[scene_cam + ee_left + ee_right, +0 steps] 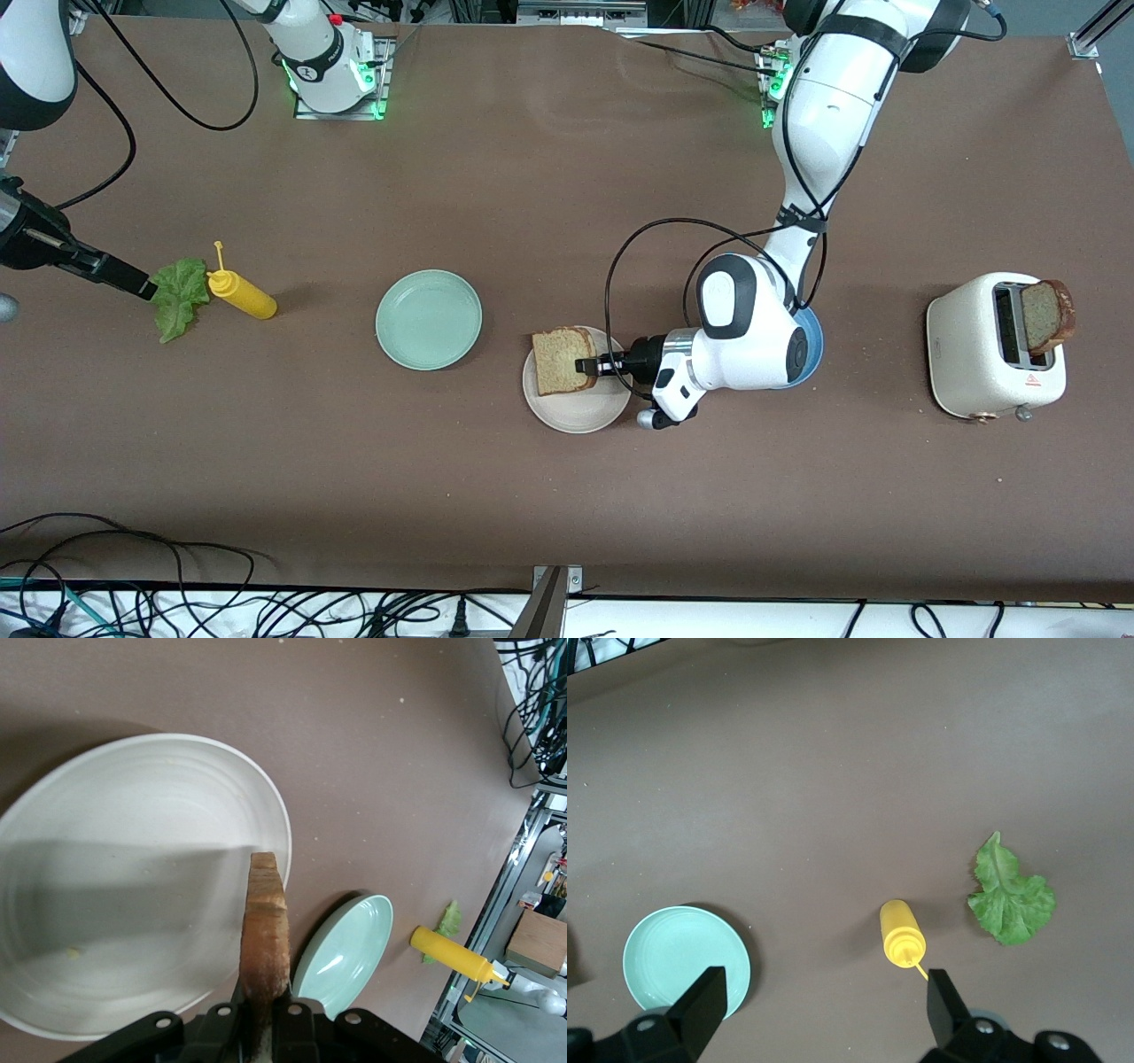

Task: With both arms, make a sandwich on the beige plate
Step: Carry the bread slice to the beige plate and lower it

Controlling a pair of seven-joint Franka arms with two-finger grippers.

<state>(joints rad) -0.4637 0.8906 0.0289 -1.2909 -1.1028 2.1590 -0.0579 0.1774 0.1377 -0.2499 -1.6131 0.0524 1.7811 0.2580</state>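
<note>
Left gripper (592, 364) pinches square tan bread slice (563, 360) over round beige plate (576, 409). Right gripper (824, 1014), fingers spread, high over table near yellow bottle.

Bread slice (563, 360) apparently over beige plate (576, 415).

Table: big brown top (532, 177), it fills most of the view.
Edge: black cables (133, 594) lie in a heap along the near side.
</note>
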